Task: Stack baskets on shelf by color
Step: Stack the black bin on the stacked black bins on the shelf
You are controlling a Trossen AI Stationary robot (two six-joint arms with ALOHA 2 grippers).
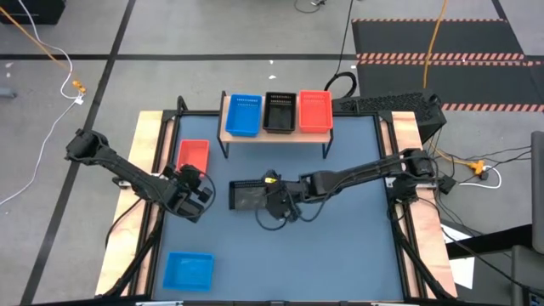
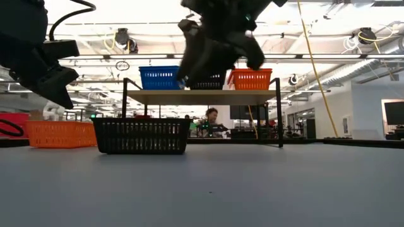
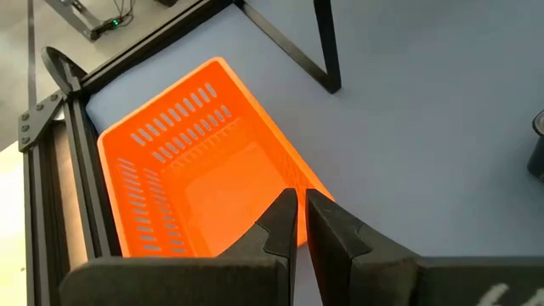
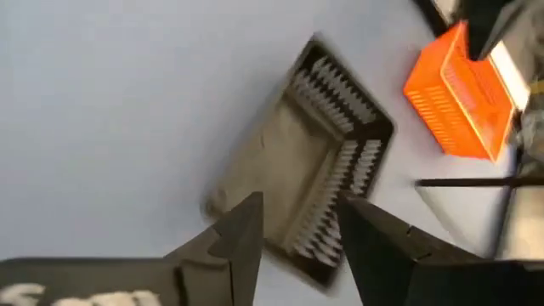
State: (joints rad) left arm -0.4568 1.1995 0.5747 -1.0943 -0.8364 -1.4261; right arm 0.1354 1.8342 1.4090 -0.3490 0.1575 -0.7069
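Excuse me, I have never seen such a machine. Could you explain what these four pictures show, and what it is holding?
Two robot arms work at a table. One picture looks from above, one from table height, two from the arms' wrists. A small shelf carries a blue, a black and a red basket. On the table lie a red basket, a black basket and a blue basket. The right tool hangs open above the black basket, holding nothing. The left tool is shut and empty, beside the red basket.
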